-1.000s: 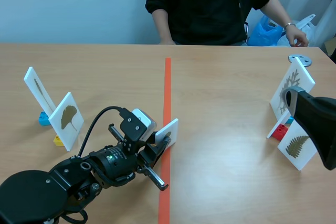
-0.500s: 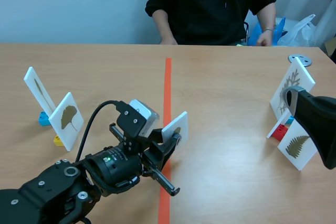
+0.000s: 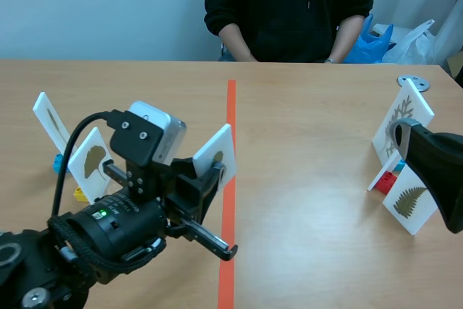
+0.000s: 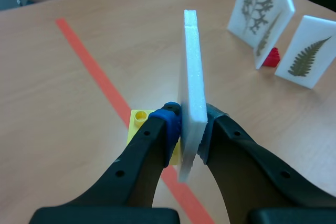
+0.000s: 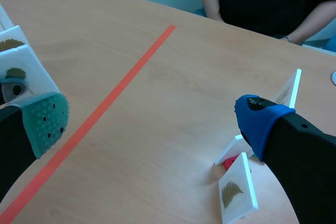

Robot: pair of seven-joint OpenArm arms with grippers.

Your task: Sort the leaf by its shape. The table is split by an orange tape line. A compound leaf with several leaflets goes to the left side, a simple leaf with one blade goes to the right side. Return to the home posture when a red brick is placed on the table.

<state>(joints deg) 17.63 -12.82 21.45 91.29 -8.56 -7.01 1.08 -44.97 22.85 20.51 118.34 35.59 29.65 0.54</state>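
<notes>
The left pincer point(image 4: 190, 124) squeezes a white foam card with a small leaf picture point(image 3: 215, 155) tight between its fingers. The card is tilted and held up over the orange tape line point(image 3: 231, 121) in the middle of the wooden table point(image 3: 311, 128). The right pincer point(image 5: 152, 119) is wide open and holds nothing. It is by the white leaf cards on the right point(image 3: 411, 204).

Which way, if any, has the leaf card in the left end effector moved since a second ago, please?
Yes. The leaf card, clamped in the left end effector, has risen and shifted slightly left, overlapping the orange tape line farther up.
</notes>
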